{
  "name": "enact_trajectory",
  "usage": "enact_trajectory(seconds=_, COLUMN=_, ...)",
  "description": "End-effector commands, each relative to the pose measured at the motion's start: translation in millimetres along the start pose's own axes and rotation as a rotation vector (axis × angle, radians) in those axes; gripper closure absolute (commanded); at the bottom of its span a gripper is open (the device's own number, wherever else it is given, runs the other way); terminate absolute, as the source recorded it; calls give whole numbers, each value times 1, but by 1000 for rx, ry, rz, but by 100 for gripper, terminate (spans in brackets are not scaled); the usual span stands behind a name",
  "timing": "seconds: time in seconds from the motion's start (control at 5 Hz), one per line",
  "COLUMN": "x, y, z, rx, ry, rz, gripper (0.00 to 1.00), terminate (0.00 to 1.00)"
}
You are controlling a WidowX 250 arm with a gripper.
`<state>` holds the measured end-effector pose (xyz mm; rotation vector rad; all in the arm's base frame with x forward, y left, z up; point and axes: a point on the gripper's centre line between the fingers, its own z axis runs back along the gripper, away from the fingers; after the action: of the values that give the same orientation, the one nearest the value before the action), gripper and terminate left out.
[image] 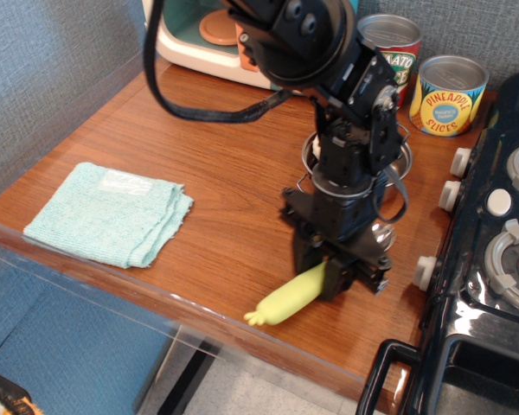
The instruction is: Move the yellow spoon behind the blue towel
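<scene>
The yellow spoon [287,299] lies near the table's front edge, its pale yellow-green handle pointing front-left and its small silver bowl [381,232] showing just behind my gripper. My gripper [323,275] points down, with its fingers closed around the upper part of the handle. I cannot tell whether the spoon's tip still touches the table. The blue towel [109,213] lies folded flat at the left of the table, well apart from the gripper, with a pale patch on top.
A steel pot [400,161] stands right behind the gripper, partly hidden by the arm. Two cans [451,95] stand at the back right. A black toy stove [500,259] borders the right side. A toy oven [209,39] stands at the back.
</scene>
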<state>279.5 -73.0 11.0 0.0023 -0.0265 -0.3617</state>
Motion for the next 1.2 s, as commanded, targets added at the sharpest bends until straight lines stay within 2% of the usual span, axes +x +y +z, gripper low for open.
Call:
enact_trajectory(seconds=0.0, x=-13, y=42, z=112, rx=-47, ry=-235, rz=143, gripper=100, terminate=0)
enact_trajectory(seconds=0.2, x=-10, y=92, z=116, rx=37, ry=-202, rz=320, gripper=100, terminate=0)
enact_trajectory(seconds=0.6, x=-14, y=198, z=78, rx=201, ry=-150, rz=467, gripper=100, terminate=0)
enact_trajectory(seconds=0.8, x=-18, y=248, z=55, rx=265, ry=-106, rz=524, gripper=100, terminate=0)
enact_trajectory(seconds=1.0, x=-10, y=267, z=44, rx=272, ry=-80, rz=530, gripper=100, terminate=0)
